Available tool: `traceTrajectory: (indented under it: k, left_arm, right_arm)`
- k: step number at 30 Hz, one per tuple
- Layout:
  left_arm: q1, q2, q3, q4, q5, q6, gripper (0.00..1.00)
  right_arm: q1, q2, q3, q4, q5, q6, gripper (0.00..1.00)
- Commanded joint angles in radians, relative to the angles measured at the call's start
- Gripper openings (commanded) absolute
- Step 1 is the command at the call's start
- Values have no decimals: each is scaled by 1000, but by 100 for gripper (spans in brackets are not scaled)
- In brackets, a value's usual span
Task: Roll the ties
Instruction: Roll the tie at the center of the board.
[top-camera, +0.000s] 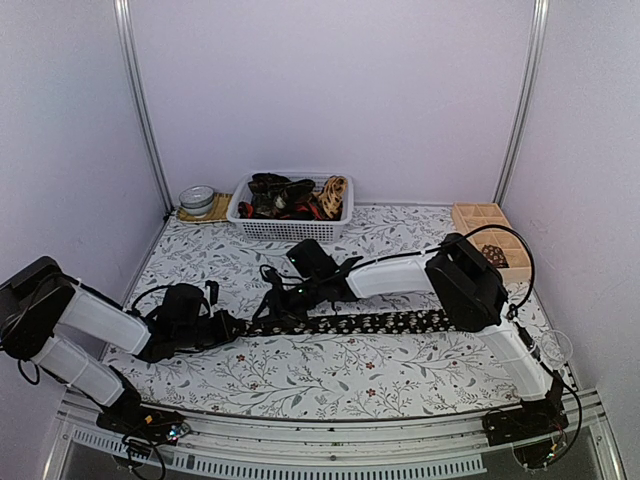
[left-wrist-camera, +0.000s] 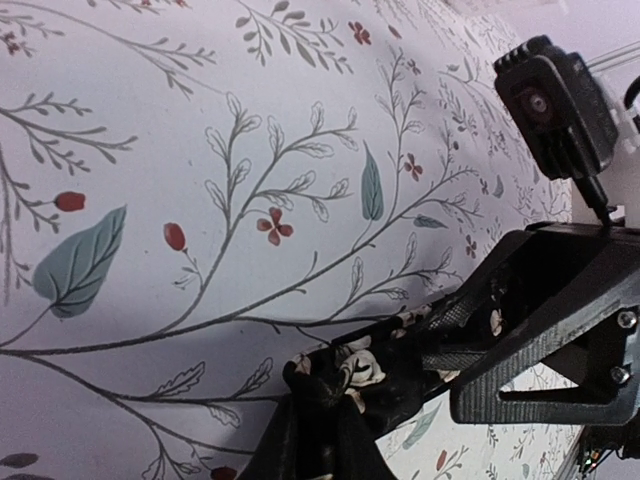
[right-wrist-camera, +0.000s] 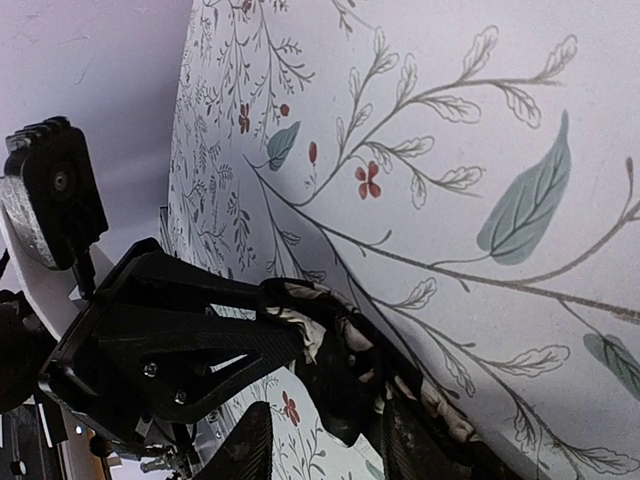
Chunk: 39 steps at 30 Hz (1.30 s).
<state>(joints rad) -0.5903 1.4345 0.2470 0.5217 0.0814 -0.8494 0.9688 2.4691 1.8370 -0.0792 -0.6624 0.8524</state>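
Note:
A black tie with pale flower specks lies stretched across the middle of the flowered tablecloth. My left gripper is shut on its bunched left end, which shows in the left wrist view just above my fingers. My right gripper is open right beside it. In the right wrist view its fingertips straddle the folded tie end; one finger touches the cloth, the other stands apart. More ties lie in a basket at the back.
A white plastic basket stands at the back centre. Stacked glass bowls on a mat are at the back left. A wooden compartment box is at the back right. White walls close in three sides.

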Motion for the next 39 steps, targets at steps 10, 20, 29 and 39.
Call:
traceTrajectory:
  k: [10, 20, 29, 39]
  left_arm:
    - [-9, 17, -13, 56, 20, -22, 14]
    - [-9, -29, -29, 8, -38, -24, 24]
    - [-9, 9, -35, 64, -17, -42, 31]
    - [-9, 104, -53, 184, 32, -99, 32]
  right_arm:
    - [6, 51, -67, 31, -1, 0, 17]
    - [6, 41, -74, 48, -14, 14, 5]
    - [8, 53, -65, 26, -4, 19, 5]
    - [13, 72, -65, -6, 15, 21, 5]
